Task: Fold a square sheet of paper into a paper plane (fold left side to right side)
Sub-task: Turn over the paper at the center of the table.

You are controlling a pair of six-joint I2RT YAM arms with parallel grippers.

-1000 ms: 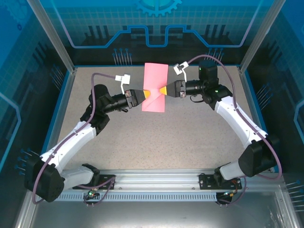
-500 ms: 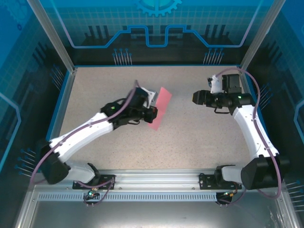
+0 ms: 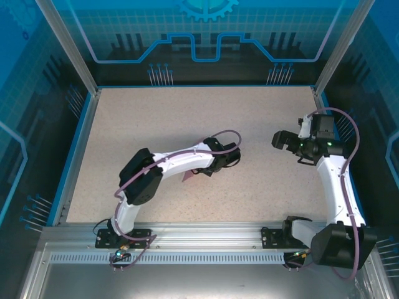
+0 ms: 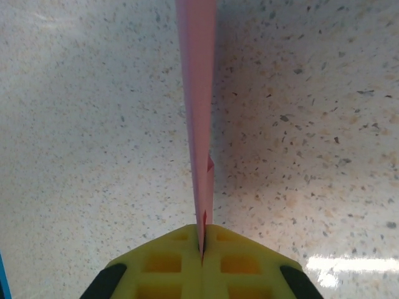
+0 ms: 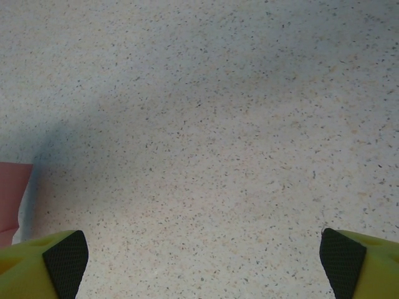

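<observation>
Under the left arm (image 3: 171,160) — pink paper (image 4: 196,93) mostly hidden, left gripper (image 4: 202,237) pinching it.

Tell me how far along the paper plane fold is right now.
Done: the paper looks folded thin, seen edge-on. In hand: the left gripper is shut on one end of it, while the right gripper stands open and empty above the table. Left: I can't tell whether further creases remain; it isn't set down yet.

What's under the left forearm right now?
A small corner of pink paper pokes out over the table; the left arm hides the rest. The left gripper pinches it edge-on.
</observation>
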